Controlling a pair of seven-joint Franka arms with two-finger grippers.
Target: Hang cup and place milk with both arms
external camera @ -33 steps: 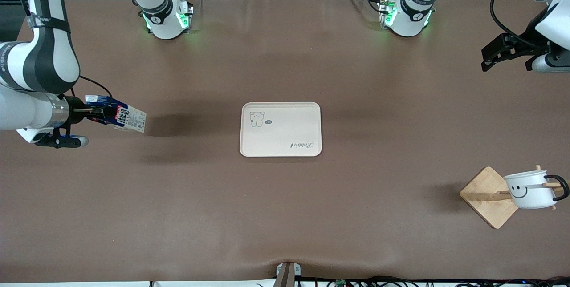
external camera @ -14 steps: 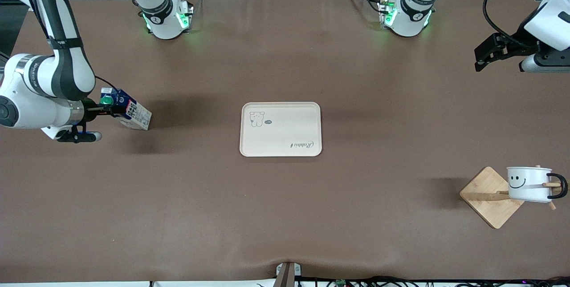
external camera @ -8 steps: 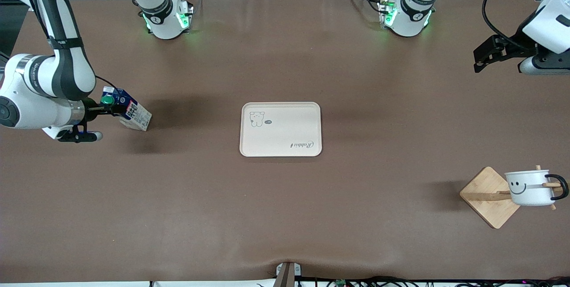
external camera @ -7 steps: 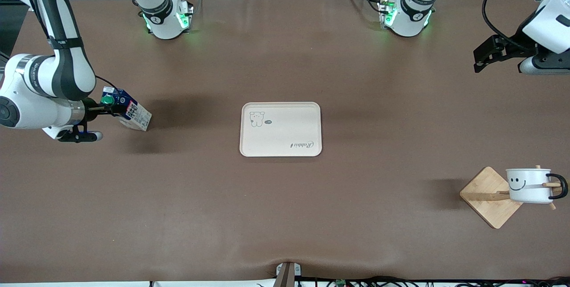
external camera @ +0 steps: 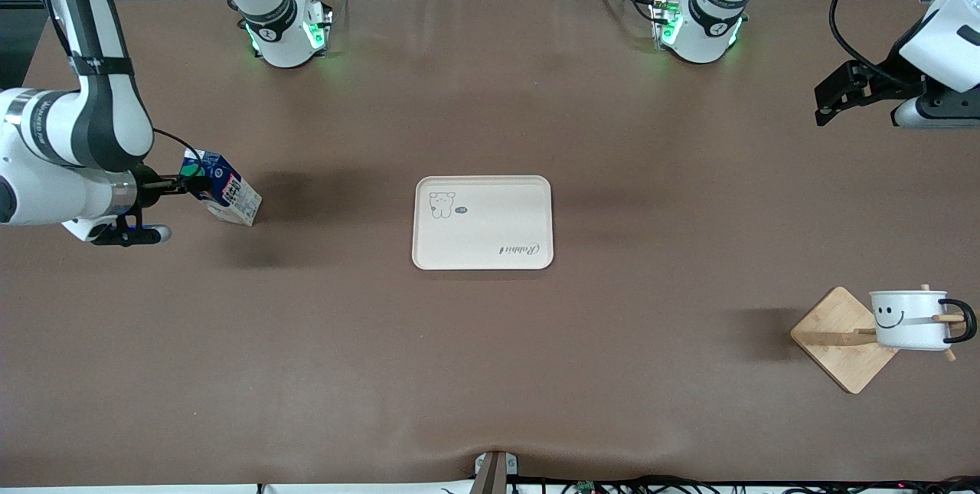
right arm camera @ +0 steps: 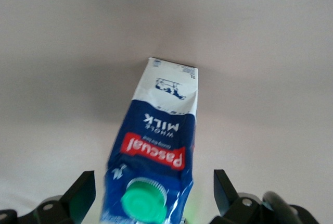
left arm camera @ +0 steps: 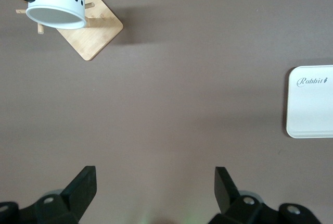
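Sitting tilted btwn wide-apart right jaws [right arm camera: 151, 193], milk [right arm camera: 153, 166] looking light, crushable, prob slick, now released; left jaws [left arm camera: 156, 190] waiting apart, empty.

The milk carton [external camera: 223, 196] stands on the surface [external camera: 490, 356] between the spread fingers of the right end effector [external camera: 187, 184], at the right arm's end. The tray [external camera: 482, 222] lies mid-surface, well apart from both end effectors. The left end effector [external camera: 828, 99] hangs over the left arm's end. The cup [external camera: 909, 319] hangs on the wooden rack [external camera: 834, 337], nearer the front camera.
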